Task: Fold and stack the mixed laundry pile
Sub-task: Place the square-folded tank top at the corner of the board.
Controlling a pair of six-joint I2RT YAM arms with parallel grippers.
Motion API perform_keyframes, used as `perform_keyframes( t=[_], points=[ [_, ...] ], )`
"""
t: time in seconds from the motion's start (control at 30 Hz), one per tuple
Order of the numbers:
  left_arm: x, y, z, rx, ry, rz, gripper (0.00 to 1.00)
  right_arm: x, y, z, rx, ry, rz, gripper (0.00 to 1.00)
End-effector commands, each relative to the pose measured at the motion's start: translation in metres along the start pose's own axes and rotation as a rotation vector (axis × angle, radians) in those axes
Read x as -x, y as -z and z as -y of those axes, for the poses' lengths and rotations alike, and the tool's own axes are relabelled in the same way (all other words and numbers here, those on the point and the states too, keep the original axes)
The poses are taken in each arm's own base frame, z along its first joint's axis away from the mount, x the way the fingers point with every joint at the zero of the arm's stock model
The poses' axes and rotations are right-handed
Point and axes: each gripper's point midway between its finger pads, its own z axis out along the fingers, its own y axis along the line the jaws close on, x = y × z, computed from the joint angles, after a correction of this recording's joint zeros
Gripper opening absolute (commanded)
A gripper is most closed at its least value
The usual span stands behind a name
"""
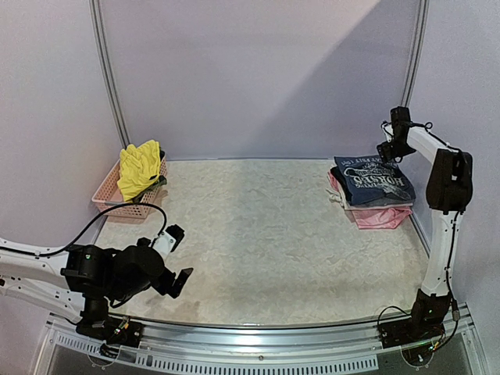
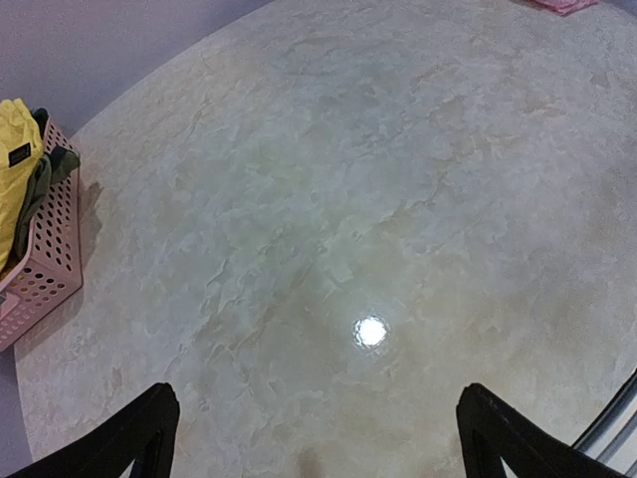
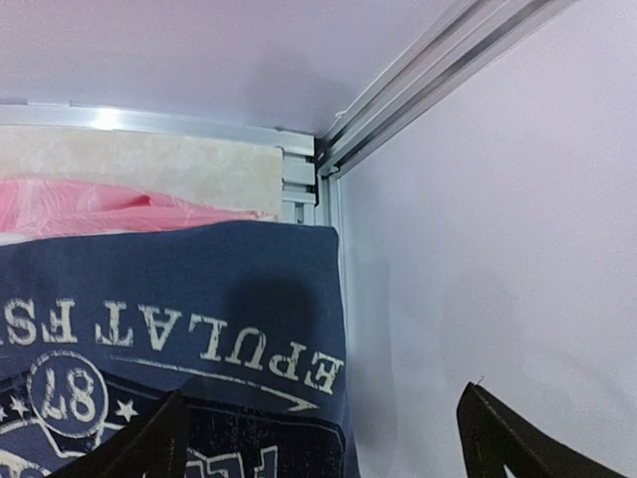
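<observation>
A folded navy blue top (image 1: 373,181) with a white print lies on top of a stack of pink (image 1: 383,217) and white pieces at the back right of the table. My right gripper (image 1: 387,150) hangs open just over the stack's far right corner, by the wall. In the right wrist view the navy top (image 3: 199,289) and a pink piece (image 3: 100,204) lie under the right gripper (image 3: 318,443), which holds nothing. A bright yellow garment (image 1: 139,168) sits in the basket at the back left. My left gripper (image 1: 181,256) is open and empty low over the near left of the table.
The pink lattice basket (image 1: 109,199) stands at the back left edge, and the left wrist view shows it (image 2: 50,269) with the yellow garment (image 2: 12,169) and a dark cloth (image 2: 45,174) inside. Lilac walls and an aluminium frame (image 3: 438,70) close in right beside the stack.
</observation>
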Motion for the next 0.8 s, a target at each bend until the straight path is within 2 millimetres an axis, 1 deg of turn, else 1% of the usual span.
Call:
perform_keyframes(
  t=[0.0,0.03,0.07,0.2,0.33,0.47,0.53,0.57,0.6,0.63,0.67,0.73,0.77],
  points=[
    [-0.003,-0.003,0.0,0.003,0.001,-0.006,1.0,0.044,0.055,0.025,0.021,-0.171,0.153,0.96],
    [-0.003,-0.003,0.0,0.003,0.002,-0.006,1.0,0.047,0.062,0.023,0.048,-0.191,0.17,0.97],
    [-0.003,-0.003,0.0,0.003,0.003,-0.005,0.99,0.053,0.075,0.023,0.078,-0.227,0.197,0.97],
    [-0.003,-0.003,0.0,0.003,0.003,-0.005,1.0,0.069,0.108,0.008,0.233,-0.308,0.258,0.99],
    [-0.003,-0.003,0.0,0.006,0.003,-0.005,0.99,0.08,0.132,0.001,0.291,-0.376,0.29,0.99],
    [-0.002,-0.002,-0.001,0.008,0.006,-0.002,1.0,0.09,0.159,-0.022,0.425,-0.416,0.326,0.99],
    [-0.002,-0.002,-0.002,0.009,0.005,0.0,0.99,0.092,0.173,-0.034,0.48,-0.438,0.344,0.99],
    [-0.002,-0.003,-0.002,0.012,0.003,0.0,1.0,0.091,0.177,-0.037,0.497,-0.451,0.348,0.99],
    [-0.002,-0.003,-0.002,0.015,0.004,0.0,1.0,0.091,0.184,-0.043,0.514,-0.468,0.354,0.99],
    [-0.002,-0.003,-0.002,0.016,0.004,0.0,1.0,0.09,0.19,-0.057,0.545,-0.476,0.353,0.99],
    [0.0,-0.002,-0.003,0.02,0.008,0.002,1.0,0.089,0.198,-0.06,0.567,-0.506,0.363,0.99],
    [0.003,-0.001,-0.004,0.026,0.016,0.004,0.99,0.084,0.212,-0.077,0.611,-0.51,0.384,0.99],
    [0.005,-0.001,-0.004,0.028,0.022,0.004,1.0,0.083,0.225,-0.083,0.627,-0.508,0.405,0.99]
  ],
)
